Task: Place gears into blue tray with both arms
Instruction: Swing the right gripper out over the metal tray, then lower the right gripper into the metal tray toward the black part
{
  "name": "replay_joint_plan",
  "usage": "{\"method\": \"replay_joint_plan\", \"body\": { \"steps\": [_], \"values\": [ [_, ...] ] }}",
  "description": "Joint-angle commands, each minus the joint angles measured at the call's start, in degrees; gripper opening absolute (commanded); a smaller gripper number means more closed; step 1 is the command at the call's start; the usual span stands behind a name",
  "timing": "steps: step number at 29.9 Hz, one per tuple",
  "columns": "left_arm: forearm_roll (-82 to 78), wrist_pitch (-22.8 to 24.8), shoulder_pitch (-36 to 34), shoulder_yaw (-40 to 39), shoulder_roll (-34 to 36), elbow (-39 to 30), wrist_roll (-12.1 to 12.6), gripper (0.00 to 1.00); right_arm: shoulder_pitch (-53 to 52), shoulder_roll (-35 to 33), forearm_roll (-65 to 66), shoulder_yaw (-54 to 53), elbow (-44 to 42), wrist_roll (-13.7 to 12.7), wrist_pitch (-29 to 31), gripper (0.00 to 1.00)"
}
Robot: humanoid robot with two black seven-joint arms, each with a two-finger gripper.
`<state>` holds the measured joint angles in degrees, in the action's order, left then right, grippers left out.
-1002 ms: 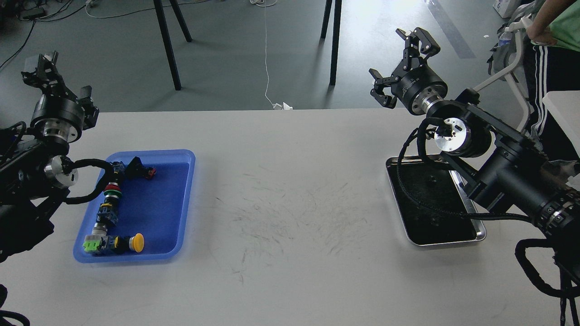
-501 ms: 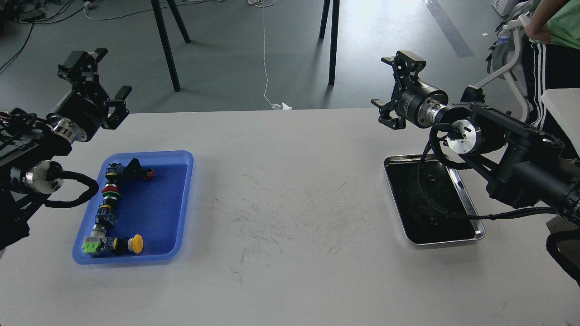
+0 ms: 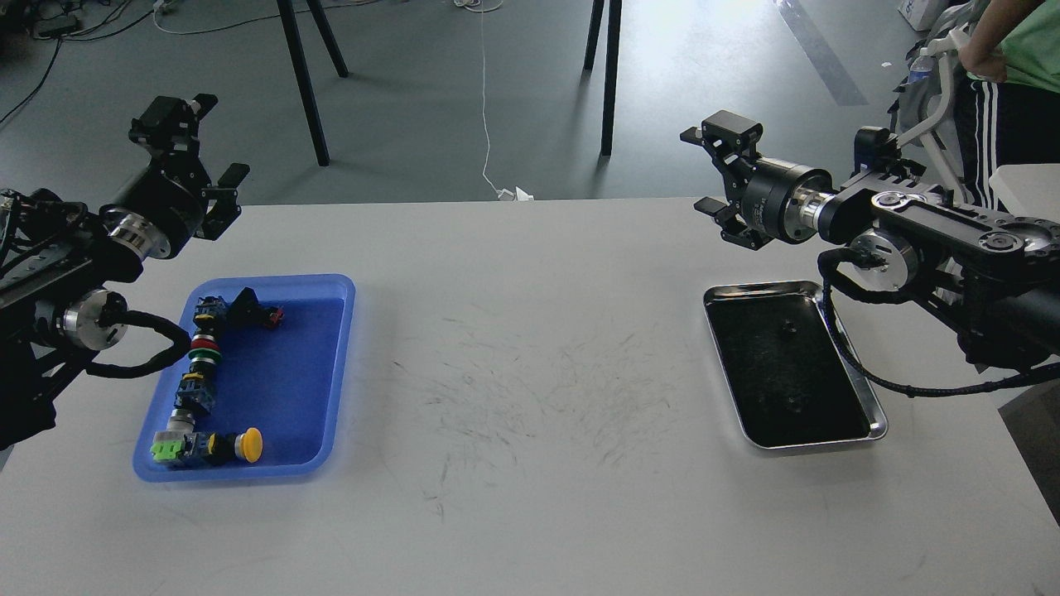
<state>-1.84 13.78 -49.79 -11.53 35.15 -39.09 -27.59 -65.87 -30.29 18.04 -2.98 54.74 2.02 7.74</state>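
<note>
Two small dark gears can be made out in the silver tray on the right of the worktop; none is seen in the blue tray, where only push-button switches lie. The approach step is judged to be in hand. The right pincer is held spread and empty beyond the silver tray; the left pincer, also spread, is raised beyond the blue tray. A descent over a gear is called for next. Compared with a second ago, the right arm has been swung clear of the silver tray and the left pincer brought inward.

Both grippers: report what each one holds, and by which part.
Nothing is held. The left gripper and the right gripper are both open and empty, raised above the table.
</note>
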Motion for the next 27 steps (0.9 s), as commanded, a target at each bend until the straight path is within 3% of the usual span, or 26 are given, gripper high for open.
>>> {"method": "replay_joint_plan", "body": {
  "steps": [1, 3, 8, 15, 25, 27],
  "values": [
    [0.08, -0.68, -0.57, 0.46, -0.08, 0.41, 5.07, 0.99, -3.2, -2.84, 7.95, 4.89, 4.21, 0.0, 0.08, 0.98],
    [-0.01, -1.12, -1.01, 0.46, -0.08, 0.41, 6.58, 0.99, -5.39, -4.41, 10.33, 8.15, 6.42, 0.09, 0.52, 0.98],
    [0.17, -0.33, -2.07, 0.46, -0.34, 2.08, 6.41, 0.99, -11.98, -7.06, 16.48, 17.99, 8.89, 2.19, 6.49, 0.98],
    [-0.27, -2.17, -2.24, 0.46, -1.75, 3.23, 6.14, 0.99, -14.55, -11.45, 39.05, 20.82, 10.82, 8.08, 11.24, 0.98],
    [-0.54, -2.79, -2.24, 0.46, -1.84, 3.14, 6.23, 0.99, -13.49, -16.02, 62.44, 27.93, 10.21, 16.25, 11.33, 0.98],
    [-0.45, -2.79, -2.16, 0.37, -1.84, 3.14, 6.23, 0.99, -13.05, -16.29, 63.95, 28.9, 10.12, 16.7, 11.24, 0.98]
  ]
}}
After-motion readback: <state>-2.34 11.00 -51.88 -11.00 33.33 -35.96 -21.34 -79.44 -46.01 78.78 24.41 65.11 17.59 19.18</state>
